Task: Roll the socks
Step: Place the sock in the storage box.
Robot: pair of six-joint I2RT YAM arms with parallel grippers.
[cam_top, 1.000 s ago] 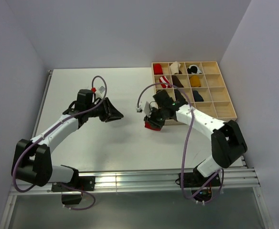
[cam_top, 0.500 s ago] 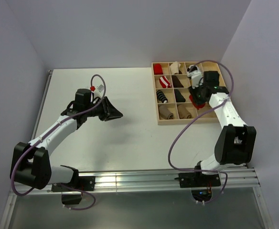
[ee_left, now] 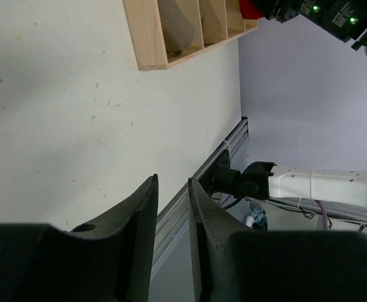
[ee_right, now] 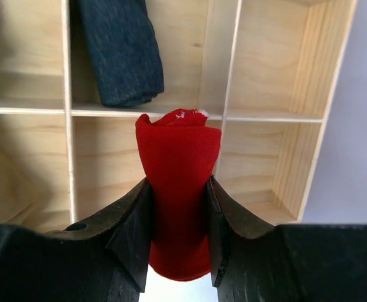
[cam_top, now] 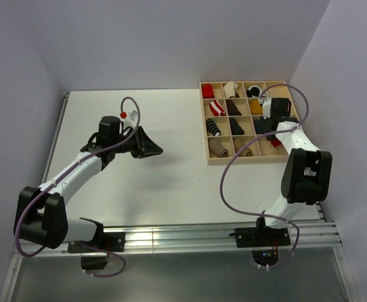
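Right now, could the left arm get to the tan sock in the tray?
Probably yes. Only bare table lies between the left gripper and the tray; the tan sock sits in its near-left corner cell, open on top. The right gripper, holding the red sock, is farther right.

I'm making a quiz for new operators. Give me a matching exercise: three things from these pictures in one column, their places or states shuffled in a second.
1. red sock
2. dark blue-grey sock
3. left gripper

A. lying in a compartment of the wooden organiser
B. empty, above the table
C. clamped in the right gripper

Pairs: 1-C, 2-A, 3-B
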